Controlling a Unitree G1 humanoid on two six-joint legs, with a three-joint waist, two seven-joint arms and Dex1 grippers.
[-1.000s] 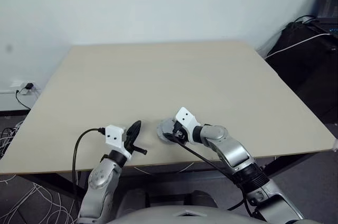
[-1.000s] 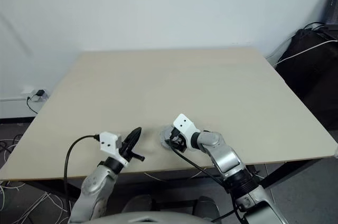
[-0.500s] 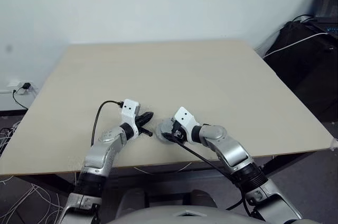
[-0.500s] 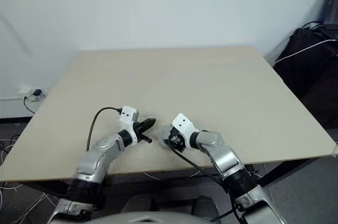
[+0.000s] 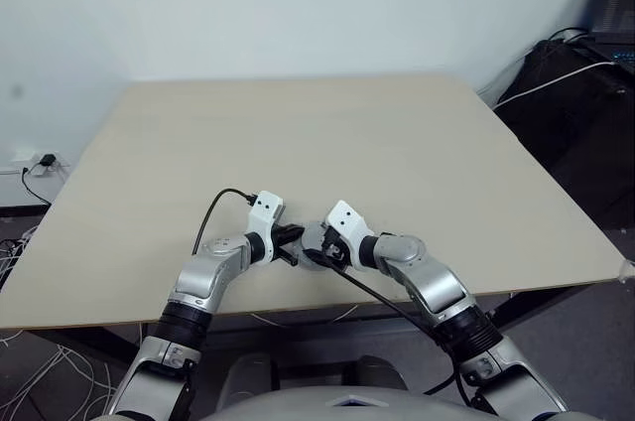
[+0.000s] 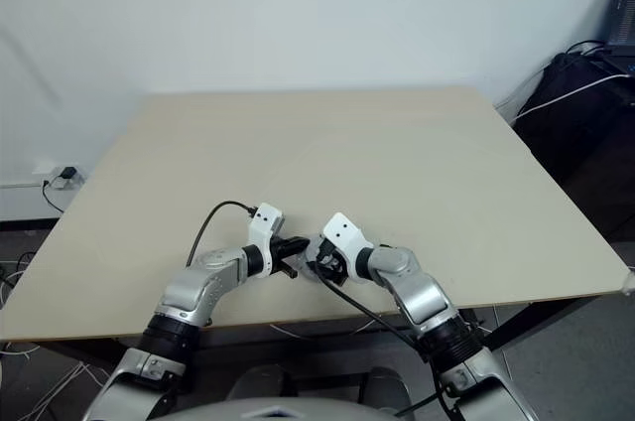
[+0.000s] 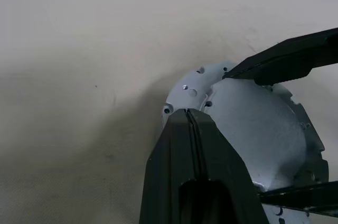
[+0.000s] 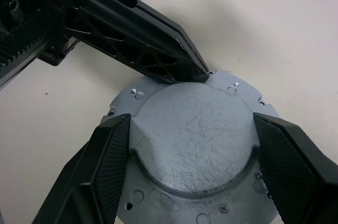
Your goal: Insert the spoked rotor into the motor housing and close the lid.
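- The two eye views look forward and down from the head over the whole table (image 5: 397, 143), from well back; both share its near edge.
- The left wrist view looks along its closed fingers (image 7: 193, 145), very near the lid (image 7: 259, 123) on the table.
- The right wrist view looks steeply down on the same lid, equally near, and also shows the left gripper (image 8: 198, 71).

The lid (image 8: 193, 145) is dull-grey scuffed metal, the right hand (image 8: 193, 176) has ribbed matt black plastic fingers (image 8: 105, 160), and the table (image 5: 298, 133) is smooth pale wood.
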